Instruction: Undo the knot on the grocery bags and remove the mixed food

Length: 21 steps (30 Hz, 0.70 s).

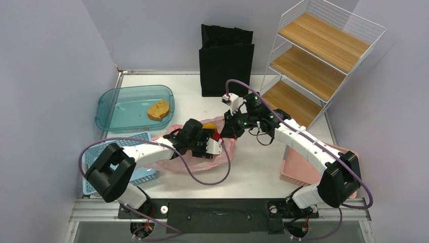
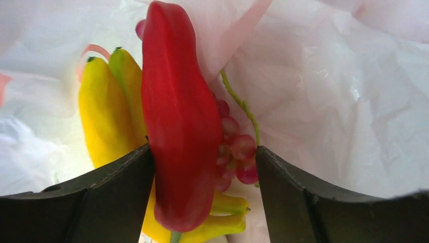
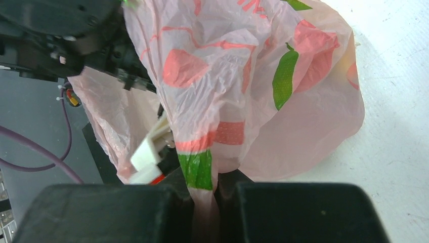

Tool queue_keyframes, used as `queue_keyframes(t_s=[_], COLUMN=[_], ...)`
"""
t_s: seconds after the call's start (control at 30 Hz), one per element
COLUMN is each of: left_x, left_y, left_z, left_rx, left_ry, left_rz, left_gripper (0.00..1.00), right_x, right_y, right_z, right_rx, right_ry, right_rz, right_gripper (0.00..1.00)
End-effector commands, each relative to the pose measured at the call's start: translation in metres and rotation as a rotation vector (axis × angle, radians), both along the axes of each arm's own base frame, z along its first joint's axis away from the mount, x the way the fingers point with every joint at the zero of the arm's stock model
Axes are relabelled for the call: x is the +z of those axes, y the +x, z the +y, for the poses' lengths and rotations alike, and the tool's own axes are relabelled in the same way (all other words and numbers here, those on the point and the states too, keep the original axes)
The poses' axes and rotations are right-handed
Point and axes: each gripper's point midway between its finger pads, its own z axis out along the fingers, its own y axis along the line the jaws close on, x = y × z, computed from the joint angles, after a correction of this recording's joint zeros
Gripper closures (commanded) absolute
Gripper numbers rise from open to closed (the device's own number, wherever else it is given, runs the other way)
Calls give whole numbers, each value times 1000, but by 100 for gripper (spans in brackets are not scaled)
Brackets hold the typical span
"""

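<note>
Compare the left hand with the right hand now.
The left hand stands open; the right hand is shut. The left hand is inside the bag, straddling the chilli without clamping it; the right hand is outside, pinching a fold of the bag's plastic. Both are black and work on the same pink bag.

Black tote (image 1: 226, 61), 3-tier shelf (image 1: 324, 45), perhaps bread (image 1: 158, 110) in teal tray (image 1: 121, 104)
</note>
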Motion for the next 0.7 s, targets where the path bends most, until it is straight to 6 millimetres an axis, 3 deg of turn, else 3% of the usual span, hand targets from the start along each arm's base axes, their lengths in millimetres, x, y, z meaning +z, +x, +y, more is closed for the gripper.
queue_keyframes(t_s=[0.0,0.07,0.2,0.27,0.37,0.53,0.67], left_x=[-3,7,48,69,99,131,176], left_y=[12,7,-14,-23,-33,-67,-95], left_z=[-1,-4,-12,-11,-9,-1,2], left_rx=[26,29,-3,0,5,-46,-102], left_ry=[29,1,-91,-132,-186,-285,-446], left_rz=[-31,2,39,55,77,208,276], left_gripper=[44,61,90,95,100,100,100], right_x=[18,16,16,16,15,14,14], right_y=[11,14,21,22,25,28,26], right_z=[6,4,-1,-2,-4,-3,-3], right_rx=[9,1,-19,-24,-36,-42,-39], right_ry=[39,30,16,9,-2,-10,-12], right_rz=[-48,-49,-59,-70,-78,-86,-90], right_gripper=[100,100,100,100,100,100,100])
